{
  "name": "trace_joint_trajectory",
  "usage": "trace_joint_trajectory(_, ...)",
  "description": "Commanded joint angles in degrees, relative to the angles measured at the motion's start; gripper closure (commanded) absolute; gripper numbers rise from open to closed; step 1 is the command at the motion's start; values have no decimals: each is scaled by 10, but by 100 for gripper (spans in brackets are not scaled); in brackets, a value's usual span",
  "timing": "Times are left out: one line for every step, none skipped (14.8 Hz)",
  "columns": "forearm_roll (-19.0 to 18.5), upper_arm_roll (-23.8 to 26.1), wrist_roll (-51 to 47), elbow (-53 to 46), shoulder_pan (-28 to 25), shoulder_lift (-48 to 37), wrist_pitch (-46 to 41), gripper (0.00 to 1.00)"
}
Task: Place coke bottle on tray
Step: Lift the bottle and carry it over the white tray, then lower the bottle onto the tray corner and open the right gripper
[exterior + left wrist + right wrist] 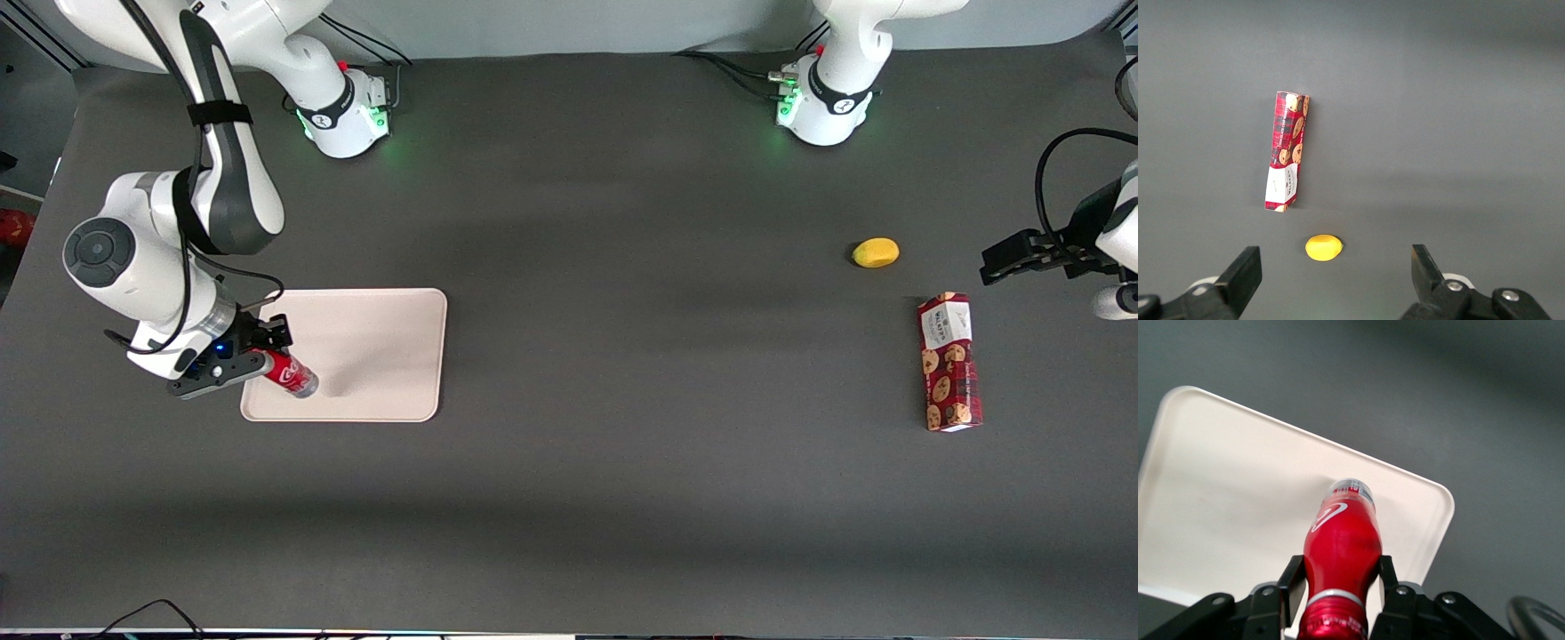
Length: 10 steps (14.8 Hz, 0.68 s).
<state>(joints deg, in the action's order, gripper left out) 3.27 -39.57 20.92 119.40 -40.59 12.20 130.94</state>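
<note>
Right wrist view: one coke bottle (1341,543), red with white lettering and a clear base, sits clamped between the two black jaws of the gripper (1340,587). The jaws are narrowed onto the bottle near its neck, one finger (1292,587) pressing each side. The capped end points toward the camera and the clear base points away, over the tray (1225,493).

In the front view, the coke bottle (290,372) is held nearly upright, with its base pointing down over the corner of the tray nearest the camera on the working arm's side. The base is held clear above the tray surface. The gripper (258,356) hangs over that edge of the tray (382,347). There is one tray, beige, flat and rectangular with rounded corners and a low rim, lying on the dark grey table (622,267).

Well apart, toward the parked arm's end of the table, lie one red patterned cookie box (949,363) and one small yellow lemon-like fruit (876,252). The fruit is near the box and farther from the front camera.
</note>
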Motion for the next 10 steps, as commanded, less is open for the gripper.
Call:
trace_joint_trajectory(-4,-22,53,27,4,-13,27,100)
trace_joint_trajectory(-4,-22,70,28,15,-10,29,100)
trace_joint_trajectory(2,-22,95,33,22,-3,38,100)
trace_joint_trajectory(38,-23,128,37,30,9,43,100)
trace_joint_trajectory(52,-23,147,38,38,16,45,100)
trace_joint_trajectory(62,-24,160,37,41,23,45,100)
trace_joint_trajectory(67,-23,166,37,43,26,44,100)
trace_joint_trajectory(67,-24,168,37,43,29,44,100)
trace_joint_trajectory(67,-24,168,38,45,38,43,100)
trace_joint_trajectory(67,-24,168,37,46,44,43,100)
